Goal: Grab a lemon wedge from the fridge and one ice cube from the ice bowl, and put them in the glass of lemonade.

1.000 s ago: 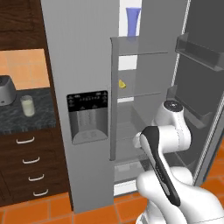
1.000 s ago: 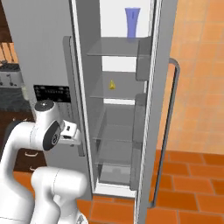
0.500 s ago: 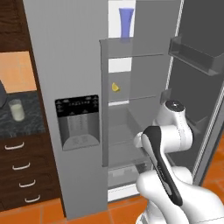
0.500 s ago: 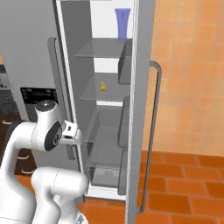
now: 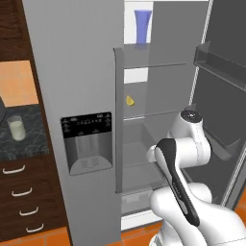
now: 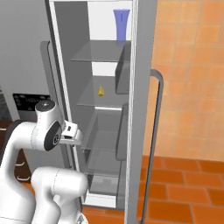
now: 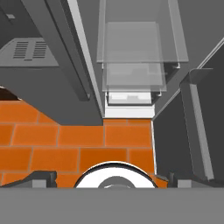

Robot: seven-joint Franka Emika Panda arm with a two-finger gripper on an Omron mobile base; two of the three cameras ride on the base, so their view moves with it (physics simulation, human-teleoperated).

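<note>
The grey steel fridge (image 5: 81, 72) stands with its right door (image 5: 226, 96) swung open. A tiny pale yellow lemon wedge (image 5: 129, 100) (image 6: 101, 91) lies on the middle glass shelf inside. The glass of lemonade (image 5: 17, 128) stands on the dark counter at the far left. My gripper (image 7: 111, 179) hangs low in front of the open compartment, pointing down at the floor. Its fingertips (image 7: 41, 178) are spread wide with nothing between them. The lemon wedge sits well above the hand. The ice bowl and ice cube are out of view.
A tall blue cup (image 5: 142, 26) (image 6: 121, 24) stands on the top shelf. The black dispenser panel (image 5: 88, 141) is on the shut left door. The open door's edge (image 6: 142, 87) and long handle (image 6: 155, 113) stand close on the right. Orange floor tiles (image 7: 87, 135) lie below.
The whole scene has slid left in both base views, so the base has driven and the open fridge compartment now faces me more squarely. The arm's pose looks unchanged.
</note>
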